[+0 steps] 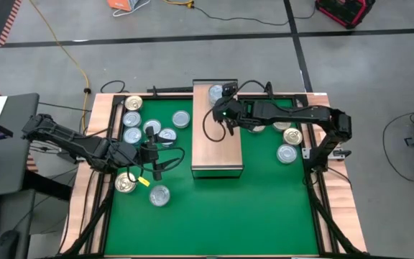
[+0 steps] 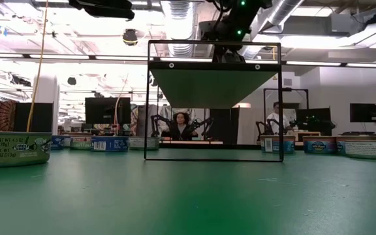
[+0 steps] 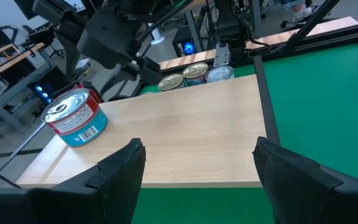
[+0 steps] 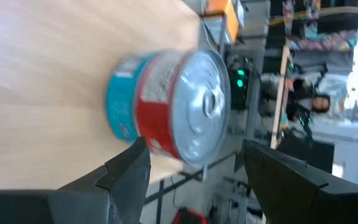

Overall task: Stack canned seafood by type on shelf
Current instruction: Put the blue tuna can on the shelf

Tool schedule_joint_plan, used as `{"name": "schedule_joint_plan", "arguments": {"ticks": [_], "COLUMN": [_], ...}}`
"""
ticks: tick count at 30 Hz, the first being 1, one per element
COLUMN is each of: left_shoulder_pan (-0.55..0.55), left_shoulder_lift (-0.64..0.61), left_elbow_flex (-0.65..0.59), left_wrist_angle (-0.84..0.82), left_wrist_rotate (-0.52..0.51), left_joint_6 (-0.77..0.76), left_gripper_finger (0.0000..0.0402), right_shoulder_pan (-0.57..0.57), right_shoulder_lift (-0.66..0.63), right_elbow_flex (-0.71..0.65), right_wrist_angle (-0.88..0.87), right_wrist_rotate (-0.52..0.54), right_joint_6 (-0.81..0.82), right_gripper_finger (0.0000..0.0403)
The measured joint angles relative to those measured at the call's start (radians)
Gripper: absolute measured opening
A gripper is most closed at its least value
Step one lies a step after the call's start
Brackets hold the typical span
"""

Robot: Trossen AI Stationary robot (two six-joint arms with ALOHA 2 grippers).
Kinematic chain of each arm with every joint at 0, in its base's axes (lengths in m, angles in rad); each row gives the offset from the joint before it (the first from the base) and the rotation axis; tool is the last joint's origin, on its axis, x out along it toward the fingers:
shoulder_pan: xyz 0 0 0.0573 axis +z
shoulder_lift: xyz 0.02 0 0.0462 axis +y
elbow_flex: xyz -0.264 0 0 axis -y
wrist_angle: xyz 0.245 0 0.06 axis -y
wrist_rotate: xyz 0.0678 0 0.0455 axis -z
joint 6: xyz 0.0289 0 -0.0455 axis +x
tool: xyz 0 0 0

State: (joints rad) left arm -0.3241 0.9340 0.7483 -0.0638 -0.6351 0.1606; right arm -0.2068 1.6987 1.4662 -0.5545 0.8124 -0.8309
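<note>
The shelf (image 1: 218,133) is a light-wood plank top on a thin black frame (image 2: 150,98) in the middle of the green mat. One seafood can (image 1: 216,92), red and blue with a silver top (image 4: 173,106), stands on its base at the shelf's far end. My right gripper (image 1: 220,106) hangs open just short of this can, its fingers (image 4: 129,171) apart and clear of it. My left gripper (image 1: 157,160) is open at the shelf's left side, level with the plank (image 3: 185,137), with nothing between its fingers (image 3: 120,168).
Several cans (image 1: 131,119) lie on the mat left of the shelf, two more (image 1: 126,182) nearer the front left. Four cans (image 1: 287,153) sit to the right of the shelf. A black frame (image 1: 313,180) borders the mat. People sit in the room behind (image 2: 178,124).
</note>
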Motion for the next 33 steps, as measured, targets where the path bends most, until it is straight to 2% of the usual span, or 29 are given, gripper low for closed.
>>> {"name": "schedule_joint_plan", "arguments": {"ticks": [2, 6, 13, 17, 24, 29, 33], "left_shoulder_pan": [-0.003, -0.010, -0.011, -0.011, -0.011, -0.011, -0.011], "left_shoulder_lift": [0.000, 0.000, 0.000, 0.000, 0.000, 0.000, 0.000], "left_elbow_flex": [0.000, 0.000, 0.000, 0.000, 0.000, 0.000, 0.000], "left_wrist_angle": [-0.010, -0.066, -0.059, -0.045, -0.043, -0.020, 0.001], "left_wrist_rotate": [0.000, 0.001, 0.002, 0.055, 0.105, 0.106, 0.106], "left_joint_6": [-0.010, -0.034, -0.054, -0.079, -0.105, -0.078, -0.064], "left_gripper_finger": [0.0288, 0.0288, 0.0288, 0.0288, 0.0288, 0.0288, 0.0288], "right_shoulder_pan": [0.004, -0.011, -0.033, -0.071, -0.151, -0.212, -0.272], "right_shoulder_lift": [-0.015, -0.084, -0.211, -0.257, -0.300, -0.285, -0.255], "right_elbow_flex": [0.000, 0.000, -0.002, -0.107, -0.407, -0.568, -0.627], "right_wrist_angle": [-0.064, -0.283, -0.478, -0.518, -0.444, -0.189, -0.057], "right_wrist_rotate": [-0.011, -0.156, -0.156, -0.137, -0.161, -0.248, -0.273], "right_joint_6": [0.077, 0.361, 0.745, 0.962, 1.210, 1.174, 1.136], "right_gripper_finger": [0.0290, 0.0290, 0.0290, 0.0290, 0.0290, 0.0290, 0.0290]}}
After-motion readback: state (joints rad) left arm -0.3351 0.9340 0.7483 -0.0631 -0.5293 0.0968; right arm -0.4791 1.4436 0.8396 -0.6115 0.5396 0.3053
